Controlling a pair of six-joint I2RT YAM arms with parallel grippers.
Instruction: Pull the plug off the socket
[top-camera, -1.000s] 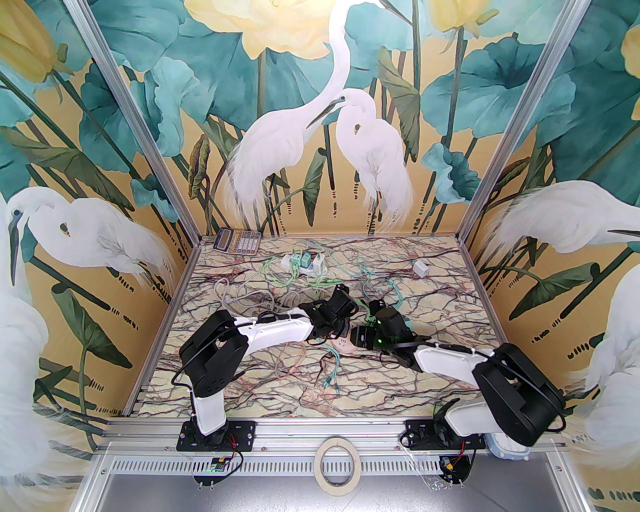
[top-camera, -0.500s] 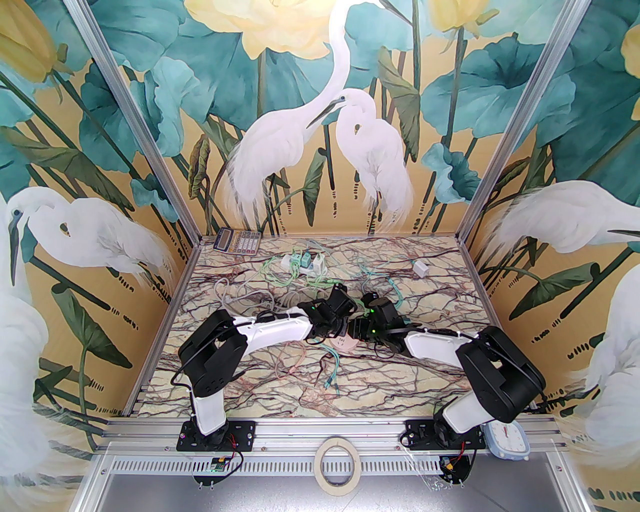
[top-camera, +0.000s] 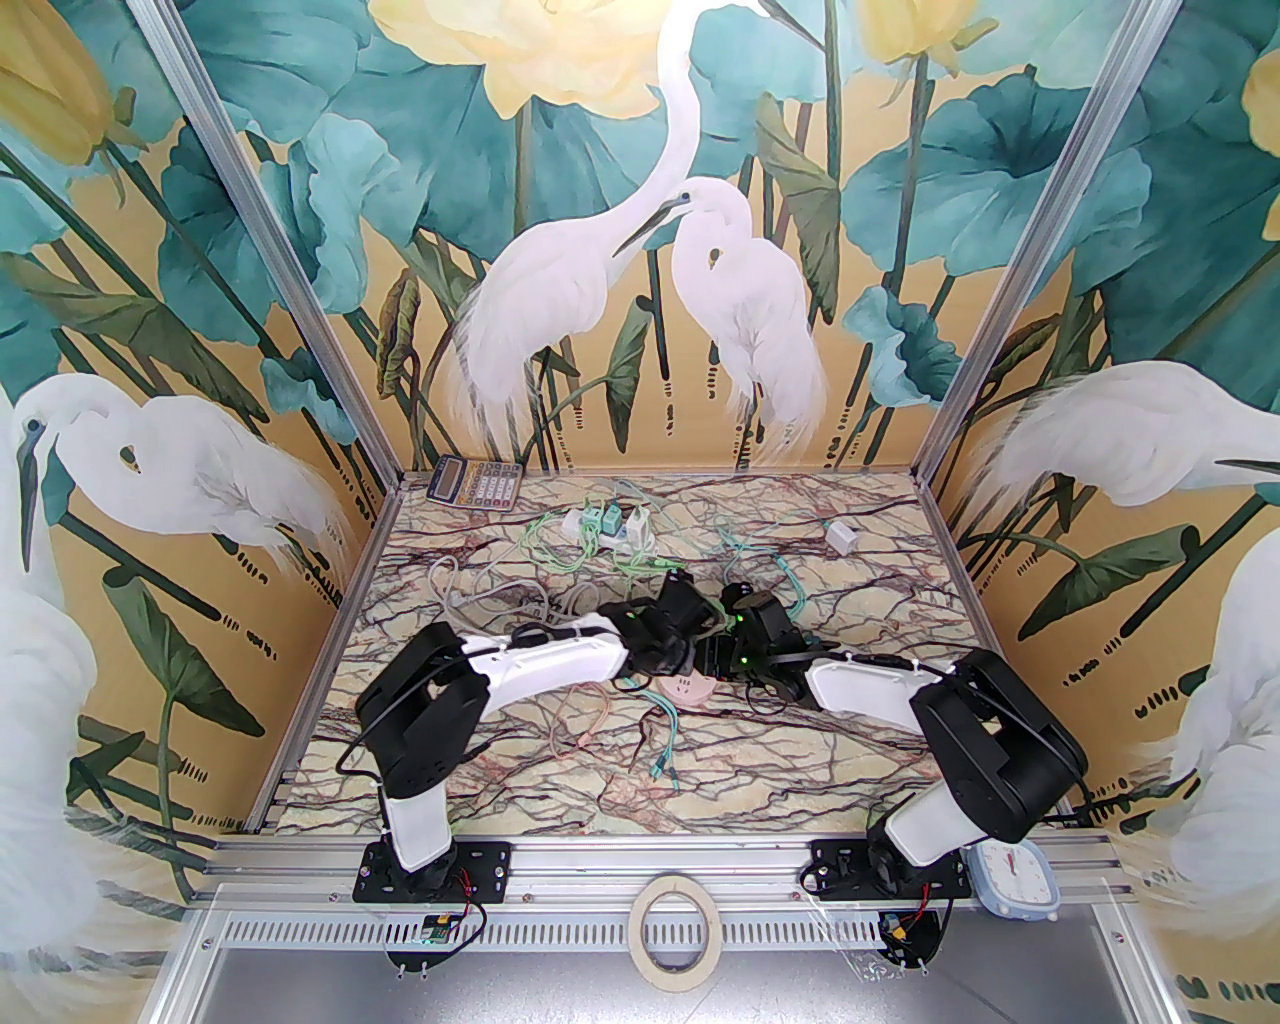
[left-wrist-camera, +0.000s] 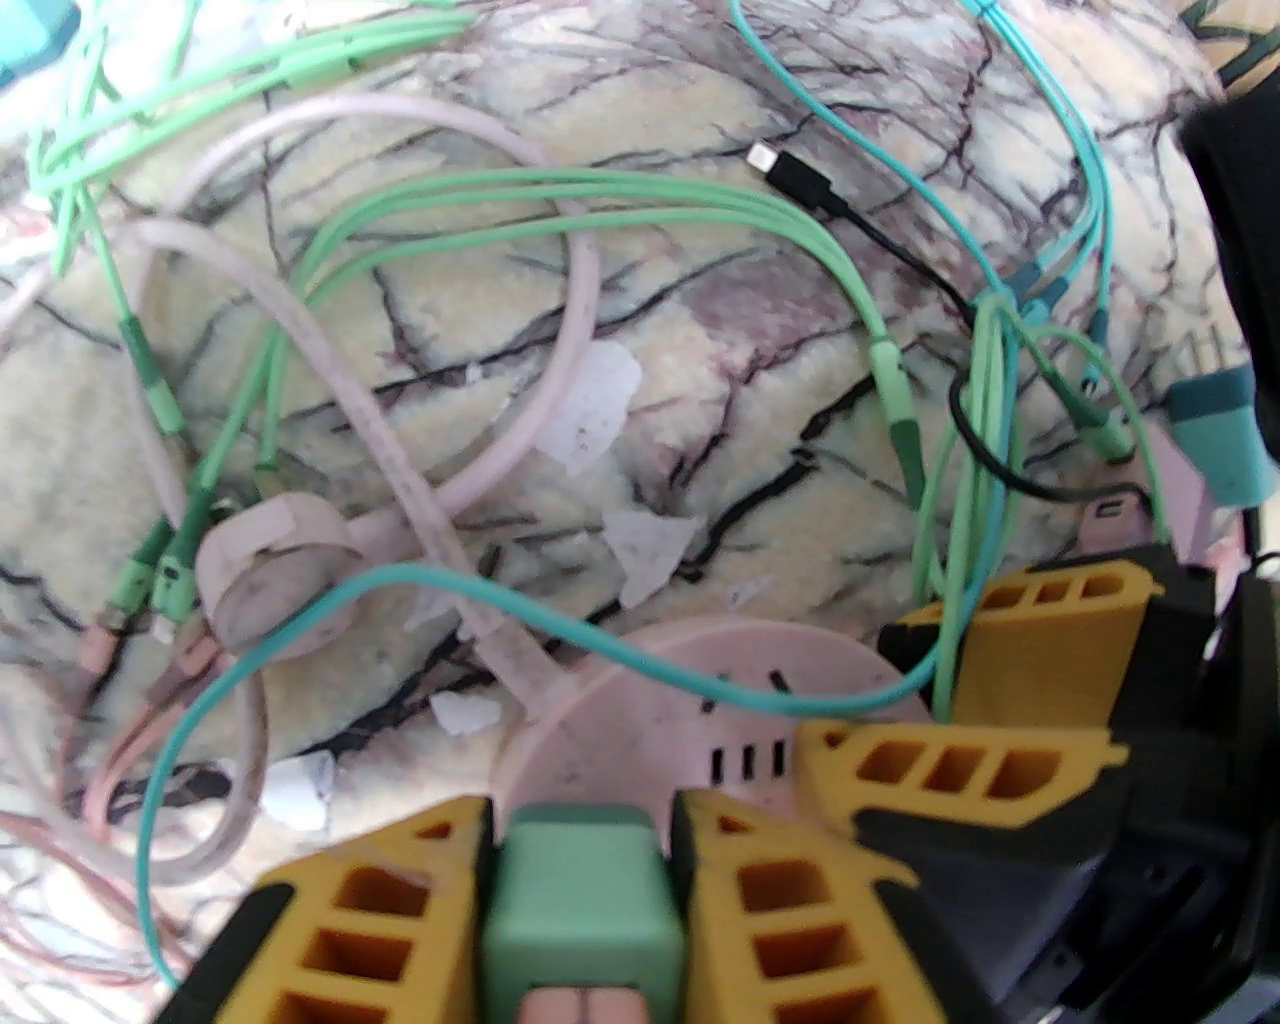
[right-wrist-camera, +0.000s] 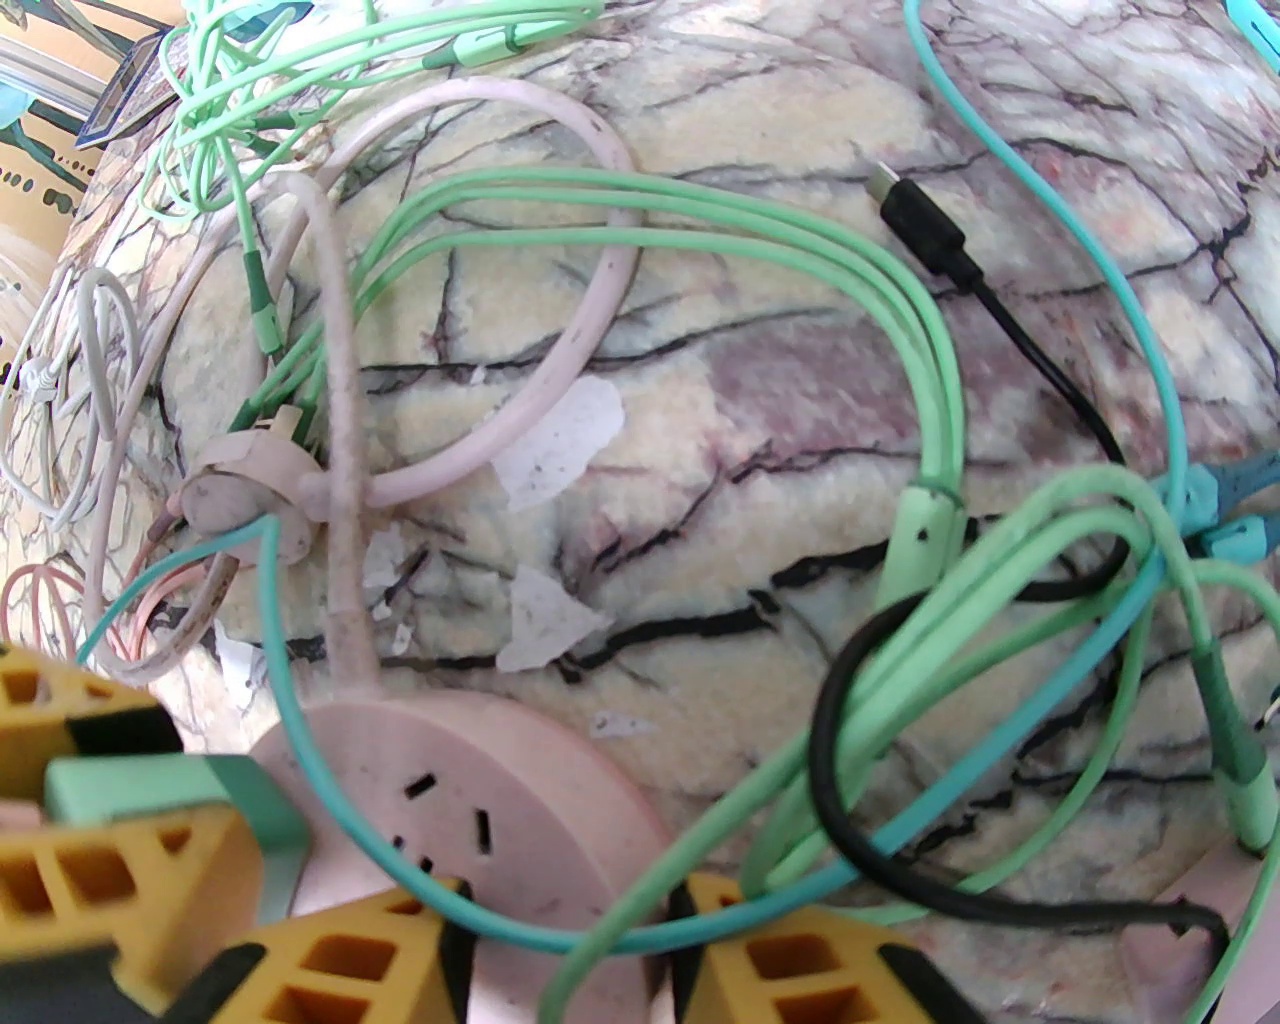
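A: Entry one, the plug?

B: Plug (left-wrist-camera: 585, 900): green, block-shaped. It is clamped between the left fingers (left-wrist-camera: 760, 880), which press on both of its sides. It stands at the rim of the socket, and its prongs are hidden.

A: Entry two, the socket?

B: Socket (right-wrist-camera: 560, 795): pink and round, lying flat on the marbled surface (right-wrist-camera: 800, 400) about midway between the two arms. Dark slots show on its top face.

A: The right fingers?

B: Right fingers (right-wrist-camera: 790, 975): yellow, set partway apart at the socket's rim, on the side away from the plug. Several cables pass between them. I cannot tell whether they grip the socket.

A: Cables?

B: Teal cable (left-wrist-camera: 560, 612): one, draped across the socket's top. Green cables (right-wrist-camera: 920, 530): several, looped and tangled just beside the socket. Black cable (right-wrist-camera: 925, 230): one, threaded through the green ones, with its free connector lying on the surface. Pink cord (right-wrist-camera: 345, 560): runs away from the socket's far edge.

A: Sundries?

B: Calculator (top-camera: 476, 484): at the far left corner. White power strip (top-camera: 605, 525): near the back, with small adapters on it. Tape roll (top-camera: 672, 932): on the frame between the arm bases.
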